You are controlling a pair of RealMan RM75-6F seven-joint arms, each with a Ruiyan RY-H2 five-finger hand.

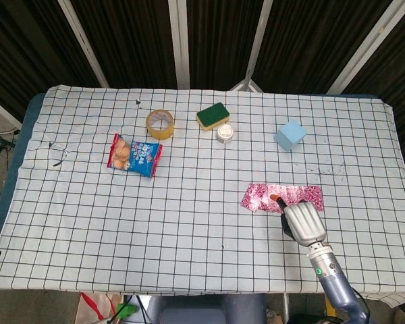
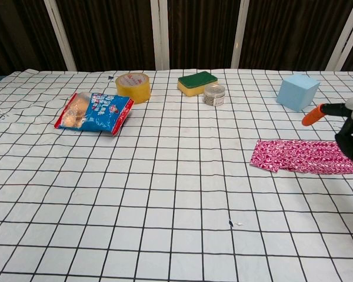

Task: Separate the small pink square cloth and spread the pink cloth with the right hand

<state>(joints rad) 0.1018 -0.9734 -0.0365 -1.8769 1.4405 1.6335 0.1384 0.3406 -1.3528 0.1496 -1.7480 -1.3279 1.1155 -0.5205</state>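
The pink patterned cloth (image 1: 282,197) lies folded into a long flat strip right of the table's middle, and shows in the chest view as the pink cloth (image 2: 300,156). My right hand (image 1: 302,221) is over the strip's near edge, back upward. One orange-tipped finger reaches over the cloth. In the chest view the right hand (image 2: 352,132) hovers just above the strip's right part, its orange tip pointing left. It holds nothing. It does not touch the cloth. My left hand shows only a black fingertip at the head view's left edge.
On the checked tablecloth (image 1: 189,229) stand a light blue cube (image 1: 289,135), a small round tin (image 1: 224,132), a green-yellow sponge (image 1: 212,115), a yellow tape roll (image 1: 160,123) and a blue snack bag (image 1: 134,155), all further back or to the left.
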